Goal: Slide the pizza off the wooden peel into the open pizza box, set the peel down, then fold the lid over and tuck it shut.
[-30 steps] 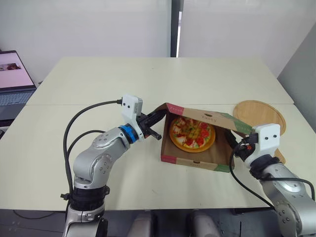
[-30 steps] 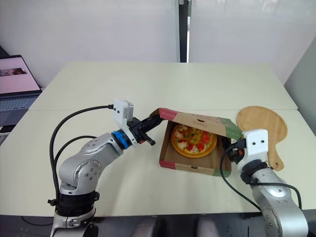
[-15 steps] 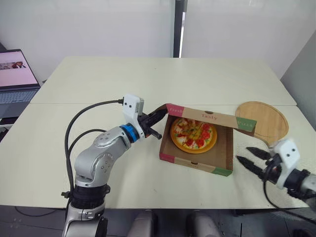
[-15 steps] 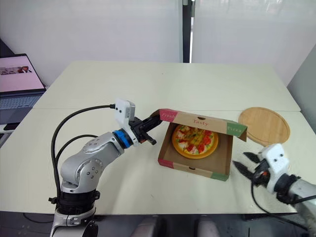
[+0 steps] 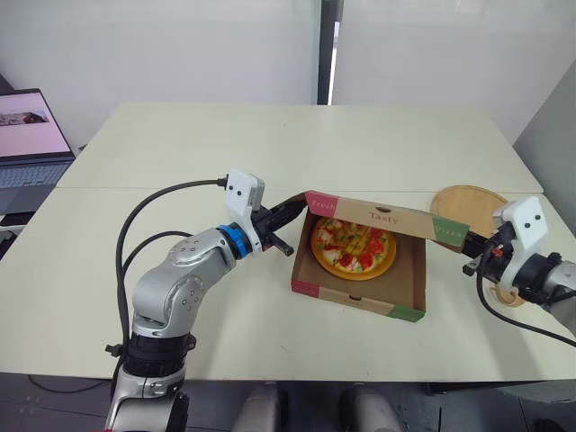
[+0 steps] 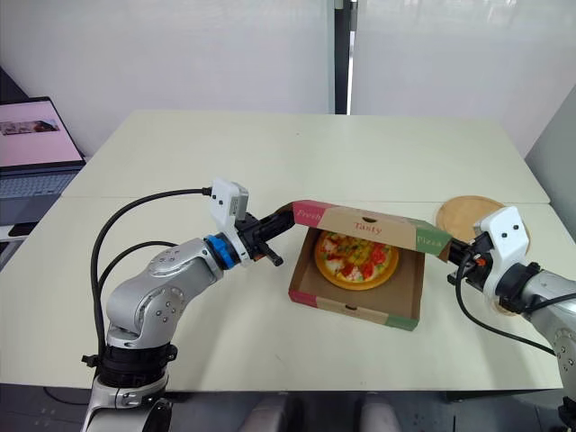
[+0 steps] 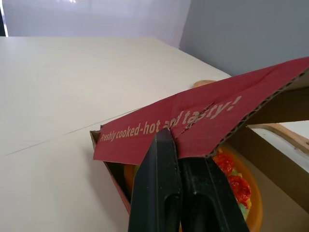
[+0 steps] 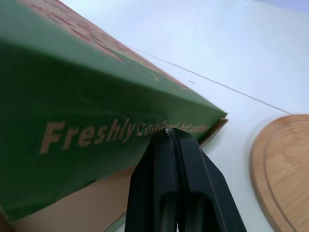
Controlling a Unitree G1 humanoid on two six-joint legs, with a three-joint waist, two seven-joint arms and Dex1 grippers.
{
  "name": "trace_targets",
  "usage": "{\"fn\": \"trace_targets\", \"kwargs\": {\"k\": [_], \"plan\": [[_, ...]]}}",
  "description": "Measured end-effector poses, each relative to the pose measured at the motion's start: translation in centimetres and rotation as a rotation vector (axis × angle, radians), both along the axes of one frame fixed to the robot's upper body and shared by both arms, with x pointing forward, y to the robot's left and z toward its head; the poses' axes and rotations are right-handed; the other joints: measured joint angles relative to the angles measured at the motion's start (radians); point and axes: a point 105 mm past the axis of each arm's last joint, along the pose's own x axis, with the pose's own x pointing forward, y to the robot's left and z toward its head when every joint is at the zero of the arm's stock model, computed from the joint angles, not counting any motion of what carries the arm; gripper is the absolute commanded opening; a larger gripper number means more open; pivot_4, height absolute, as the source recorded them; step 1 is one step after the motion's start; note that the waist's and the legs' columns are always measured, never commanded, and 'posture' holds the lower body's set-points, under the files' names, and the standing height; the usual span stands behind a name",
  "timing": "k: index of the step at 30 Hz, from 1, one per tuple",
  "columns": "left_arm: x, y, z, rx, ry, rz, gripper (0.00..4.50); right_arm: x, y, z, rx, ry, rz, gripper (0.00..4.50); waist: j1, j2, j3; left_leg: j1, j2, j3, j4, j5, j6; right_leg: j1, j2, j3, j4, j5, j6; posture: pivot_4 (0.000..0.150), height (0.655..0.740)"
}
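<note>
Left end effector [image 7: 170, 139] pinches the lid [image 5: 382, 216], right end effector [image 8: 169, 133] closed against it; lower both evenly, then tuck into the box [image 5: 360, 301]

Pizza [image 5: 352, 245] lies in the box [image 5: 358, 298], lid [image 5: 382, 217] half-raised between left end effector [image 5: 290, 209] and right end effector [image 5: 474, 257]

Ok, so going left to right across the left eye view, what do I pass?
laptop → left hand, shut on the lid → pizza → right hand. The peel overlaps the right hand, so it is left out.
</note>
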Motion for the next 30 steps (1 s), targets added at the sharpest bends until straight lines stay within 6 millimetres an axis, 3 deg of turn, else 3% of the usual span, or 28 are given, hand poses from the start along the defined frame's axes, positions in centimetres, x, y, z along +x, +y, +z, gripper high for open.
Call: {"fn": "trace_targets", "kwargs": {"k": [8,23,27,30], "plan": [[-0.8,0.1,-1.1,0.025,0.036,-0.046,0.00,-0.2,0.0,-0.4,0.006,0.027,0.012,0.03,-0.001,0.000,0.000,0.000,0.000,0.000,0.000,-0.001,0.001,0.000,0.000,0.000,0.000,0.000,0.000,0.150,0.7281],[-1.5,0.6,-1.0,0.050,0.038,-0.135,0.00,-0.3,0.2,-0.4,0.012,0.030,0.029,0.03,-0.001,0.000,0.000,0.000,0.000,0.000,0.000,-0.001,0.001,0.000,0.000,0.000,0.000,0.000,0.000,0.150,0.7281],[-1.8,0.7,-1.1,0.054,0.038,-0.172,0.92,-0.3,0.1,-0.6,0.010,0.033,0.027,0.00,0.000,0.000,0.000,0.000,0.000,0.000,0.000,-0.001,0.001,0.000,-0.001,0.000,0.000,0.000,0.000,0.150,0.7281],[-2.0,0.5,-1.0,0.053,0.033,-0.204,1.91,-0.3,0.1,-0.6,0.010,0.036,0.027,0.00,0.000,0.000,0.000,0.000,0.000,0.000,0.000,-0.001,0.001,0.000,-0.001,0.000,0.000,0.000,0.000,0.150,0.7281]]}}
